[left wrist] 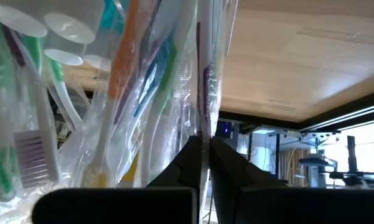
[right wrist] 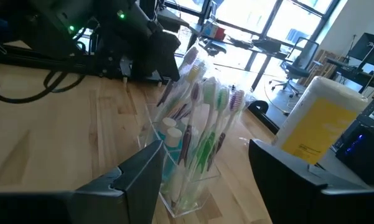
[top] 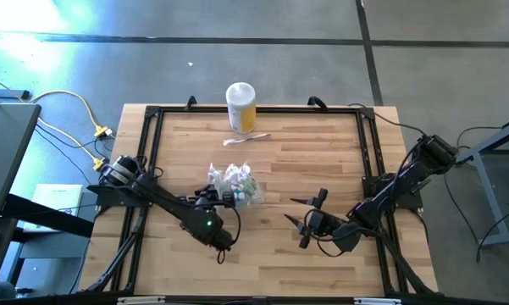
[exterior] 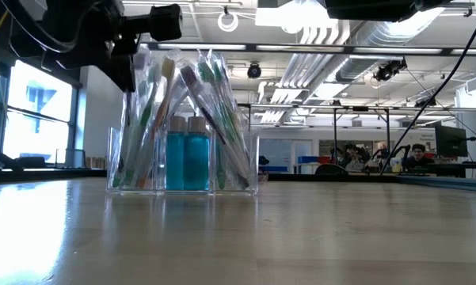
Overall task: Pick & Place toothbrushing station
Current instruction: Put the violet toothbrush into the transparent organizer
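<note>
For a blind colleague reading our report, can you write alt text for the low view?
A clear toothbrushing station stands on the wooden table, packed with wrapped toothbrushes leaning together over two blue bottles. The left pincer comes in from above and is shut on one of the wrapped toothbrushes. An open workshop shows behind.

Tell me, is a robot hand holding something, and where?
Yes. The left gripper pinches a wrapped toothbrush standing in the toothbrushing station. The right gripper is open, holding nothing.

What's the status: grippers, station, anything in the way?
Left gripper shut on a wrapped toothbrush in the station. Right gripper open, off to the side, empty. Station upright on table, full of toothbrushes. Yellow jar at far edge, clear of it.
</note>
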You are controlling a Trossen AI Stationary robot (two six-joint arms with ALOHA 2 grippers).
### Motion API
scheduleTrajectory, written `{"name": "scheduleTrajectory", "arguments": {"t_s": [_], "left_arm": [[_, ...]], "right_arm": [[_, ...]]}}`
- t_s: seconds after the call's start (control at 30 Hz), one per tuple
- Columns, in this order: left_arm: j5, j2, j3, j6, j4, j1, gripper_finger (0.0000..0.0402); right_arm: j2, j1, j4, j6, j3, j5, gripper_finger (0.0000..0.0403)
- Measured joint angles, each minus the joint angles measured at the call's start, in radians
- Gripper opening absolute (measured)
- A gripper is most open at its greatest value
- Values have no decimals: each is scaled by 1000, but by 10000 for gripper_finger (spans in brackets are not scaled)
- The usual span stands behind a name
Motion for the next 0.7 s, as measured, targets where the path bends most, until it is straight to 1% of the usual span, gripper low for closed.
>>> {"name": "scheduleTrajectory", "arguments": {"t_s": [0.2, 0.33, 0.43, 0.57, 0.7], "left_arm": [[2, 0, 0, -5, 22, -18, 8], [31, 5, 0, -8, 64, -24, 25], [31, 17, 0, 2, 102, -30, 39], [32, 16, 0, 26, 107, -33, 50], [35, 16, 0, 14, 104, -33, 61]], "right_arm": [[0, 0, -1, 0, 0, -4, 229], [0, 0, -1, -1, 0, -4, 229], [0, 0, -1, -2, 0, -4, 229], [0, 0, -2, -10, 0, -4, 229], [0, 0, -1, -11, 0, -4, 229]]}}
